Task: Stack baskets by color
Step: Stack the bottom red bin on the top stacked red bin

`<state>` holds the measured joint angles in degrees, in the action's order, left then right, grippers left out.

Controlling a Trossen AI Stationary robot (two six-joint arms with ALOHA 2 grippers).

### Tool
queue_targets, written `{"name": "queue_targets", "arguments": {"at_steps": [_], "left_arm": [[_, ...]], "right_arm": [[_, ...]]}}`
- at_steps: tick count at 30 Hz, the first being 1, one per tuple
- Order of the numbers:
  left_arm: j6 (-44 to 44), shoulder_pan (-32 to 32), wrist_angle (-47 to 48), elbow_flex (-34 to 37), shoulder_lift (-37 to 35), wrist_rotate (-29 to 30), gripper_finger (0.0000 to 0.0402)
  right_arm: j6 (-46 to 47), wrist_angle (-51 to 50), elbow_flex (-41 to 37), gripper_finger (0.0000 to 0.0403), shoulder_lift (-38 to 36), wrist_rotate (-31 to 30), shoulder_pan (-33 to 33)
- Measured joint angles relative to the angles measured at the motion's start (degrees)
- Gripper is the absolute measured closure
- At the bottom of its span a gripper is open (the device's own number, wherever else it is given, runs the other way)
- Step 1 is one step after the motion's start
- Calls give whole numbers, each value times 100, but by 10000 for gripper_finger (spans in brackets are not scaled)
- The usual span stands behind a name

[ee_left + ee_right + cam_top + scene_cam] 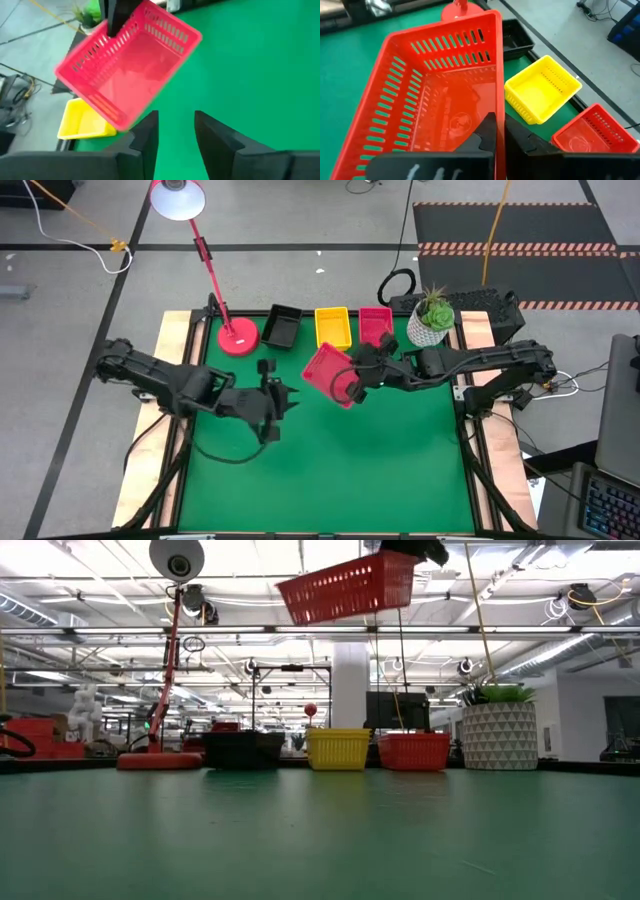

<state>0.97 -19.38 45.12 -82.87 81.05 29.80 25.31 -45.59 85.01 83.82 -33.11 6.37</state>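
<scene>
A red-pink basket [328, 372] hangs tilted above the middle of the green table, and my right gripper [358, 383] is shut on it; it also shows high up in the low view [350, 586]. My left gripper [277, 406] stands open just to the left of it, with nothing between its fingers [176, 135]. At the table's far edge a black basket [282, 326], a yellow basket [333, 327] and a red-pink basket [376, 324] stand in a row on their bottoms. My right gripper pinches one side wall of the red-pink basket at its rim [499, 117], near a corner, one finger inside the basket and one outside. The fingers come from the table's right side, slanting down. The basket hangs lifted clear of the table, open side up and tilted.
A red lamp base [238, 337] with its slanting stem stands left of the black basket. A white plant pot [430, 322] stands at the far right. The near half of the green table [330, 480] has free room.
</scene>
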Motion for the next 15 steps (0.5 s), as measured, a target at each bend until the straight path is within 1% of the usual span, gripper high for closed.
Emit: {"name": "queue_targets", "arguments": {"at_steps": [4,7,15], "left_arm": [[126,-193,-500,641,-521,79,292],[128,-362,-1127,1105,-897,94,303],[42,-827,-2530,2211,-1897,382,309]], "right_arm": [[59,-9,0,399,-239,-3,0],[61,-21,0,399,-388,-1,0],[63,-99,0,399,-772,3,-2]]}}
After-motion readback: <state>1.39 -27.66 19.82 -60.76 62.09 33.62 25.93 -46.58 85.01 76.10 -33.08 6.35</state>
